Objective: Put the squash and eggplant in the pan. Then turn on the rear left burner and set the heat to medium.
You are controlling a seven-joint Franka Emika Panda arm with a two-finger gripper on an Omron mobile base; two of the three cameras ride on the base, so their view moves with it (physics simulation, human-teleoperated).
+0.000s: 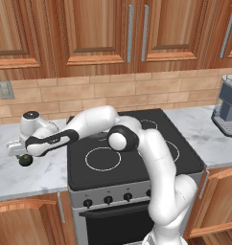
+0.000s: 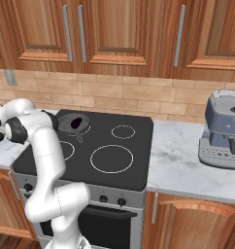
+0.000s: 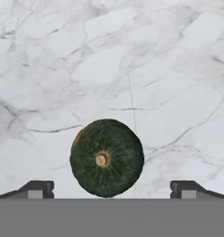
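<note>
The squash (image 3: 107, 157), a round dark green ball, lies on the white marble counter left of the stove, also seen from the left base view (image 1: 25, 161). My gripper (image 3: 111, 190) hangs directly over it, open, with one fingertip (image 3: 40, 189) on each side and well clear of it. From the left base view the arm reaches far left, with the gripper (image 1: 22, 154) just above the squash. The pan (image 2: 66, 123) sits at the rear left burner (image 2: 87, 129), and the dark purple eggplant (image 2: 76, 121) lies inside it.
The black cooktop (image 1: 137, 158) has a row of knobs (image 1: 108, 200) on its front. A grey coffee machine (image 2: 224, 133) stands on the right counter. Wooden cabinets hang above, and a tiled wall runs behind the counter.
</note>
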